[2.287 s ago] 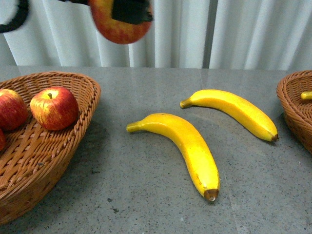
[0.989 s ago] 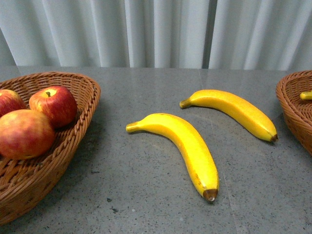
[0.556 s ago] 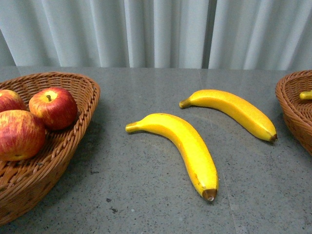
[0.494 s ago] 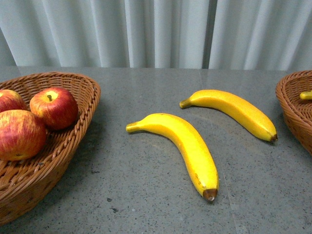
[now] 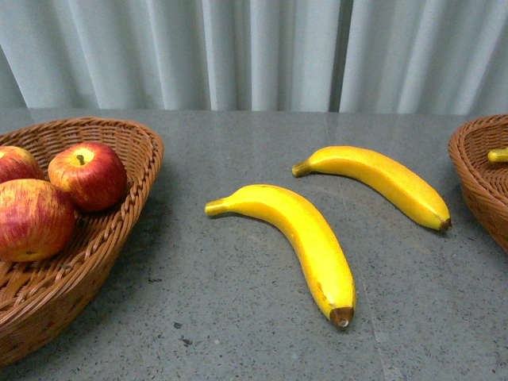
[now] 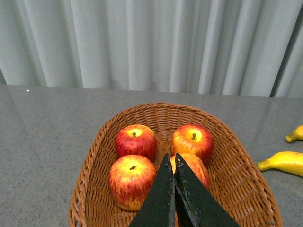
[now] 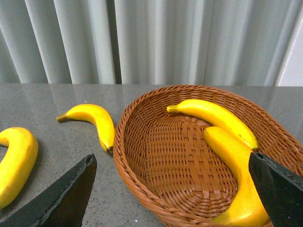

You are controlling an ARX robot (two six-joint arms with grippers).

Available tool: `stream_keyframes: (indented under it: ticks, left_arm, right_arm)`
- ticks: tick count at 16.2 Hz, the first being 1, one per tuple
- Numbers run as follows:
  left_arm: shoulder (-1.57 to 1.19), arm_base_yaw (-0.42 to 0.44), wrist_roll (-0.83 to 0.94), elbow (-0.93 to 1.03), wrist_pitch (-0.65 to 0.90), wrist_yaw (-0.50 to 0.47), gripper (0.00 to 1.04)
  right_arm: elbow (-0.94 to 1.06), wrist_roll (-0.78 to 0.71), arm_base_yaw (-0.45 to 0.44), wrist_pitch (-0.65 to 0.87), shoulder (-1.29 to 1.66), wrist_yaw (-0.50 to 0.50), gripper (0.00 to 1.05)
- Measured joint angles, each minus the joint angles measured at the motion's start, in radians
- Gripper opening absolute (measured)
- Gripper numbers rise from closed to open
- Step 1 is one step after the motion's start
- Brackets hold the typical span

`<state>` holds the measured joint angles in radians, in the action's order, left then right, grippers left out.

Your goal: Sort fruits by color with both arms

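Three red apples (image 5: pixel 87 175) lie in the left wicker basket (image 5: pixel 147 159) in the front view. Two bananas, one nearer (image 5: pixel 302 238) and one farther (image 5: pixel 381 181), rest on the grey table between the baskets. Neither arm shows in the front view. In the left wrist view my left gripper (image 6: pixel 171 158) is shut and empty, hovering over that basket (image 6: pixel 94 156), which holds several apples (image 6: pixel 136 141). In the right wrist view my right gripper (image 7: pixel 171 158) stands wide open above the right basket (image 7: pixel 128 156), which holds two bananas (image 7: pixel 213 116).
The right basket (image 5: pixel 476 182) sits at the table's right edge with a banana tip (image 5: pixel 498 155) showing inside. A pale curtain hangs behind the table. In the right wrist view both table bananas (image 7: pixel 92 118) lie beside that basket.
The apple held high by the left gripper 2.3 s ago has landed in the left basket, rolled a little and settled. The bananas have not moved.
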<state>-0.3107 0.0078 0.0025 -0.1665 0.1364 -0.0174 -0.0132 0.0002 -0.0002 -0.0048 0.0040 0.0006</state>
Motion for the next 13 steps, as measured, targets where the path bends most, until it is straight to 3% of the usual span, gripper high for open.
stream_keyframes:
  ticks: [11, 13]
  left_arm:
    - [0.110, -0.009, 0.000, 0.092, -0.010, 0.018, 0.01]
    - [0.229, -0.009, 0.000, 0.112, -0.148, 0.018, 0.01]
  right_arm:
    - [0.000, 0.000, 0.000, 0.000, 0.000, 0.000, 0.98]
    - [0.000, 0.000, 0.000, 0.000, 0.000, 0.000, 0.98]
